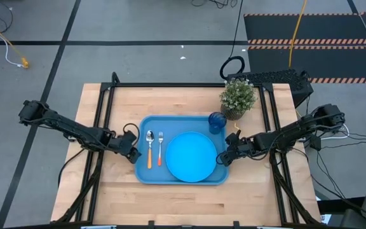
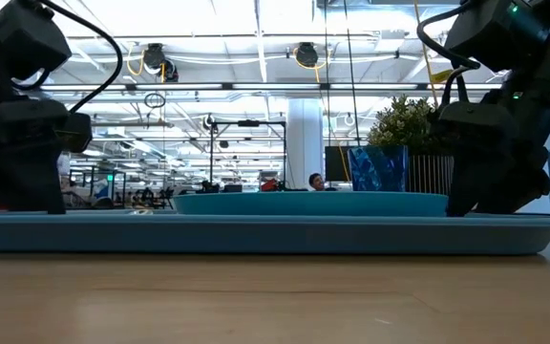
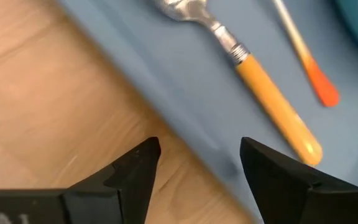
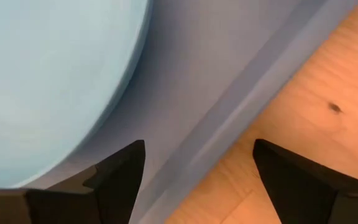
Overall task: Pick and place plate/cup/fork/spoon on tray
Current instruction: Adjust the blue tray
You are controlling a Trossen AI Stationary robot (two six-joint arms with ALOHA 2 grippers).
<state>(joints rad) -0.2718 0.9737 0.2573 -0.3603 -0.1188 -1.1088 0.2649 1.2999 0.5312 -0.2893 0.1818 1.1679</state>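
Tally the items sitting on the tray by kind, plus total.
On the tray:
plate: 1
cup: 1
fork: 1
spoon: 1
Total: 4

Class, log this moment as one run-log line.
tray: holds plate, cup, fork, spoon | left claw: open | right claw: open
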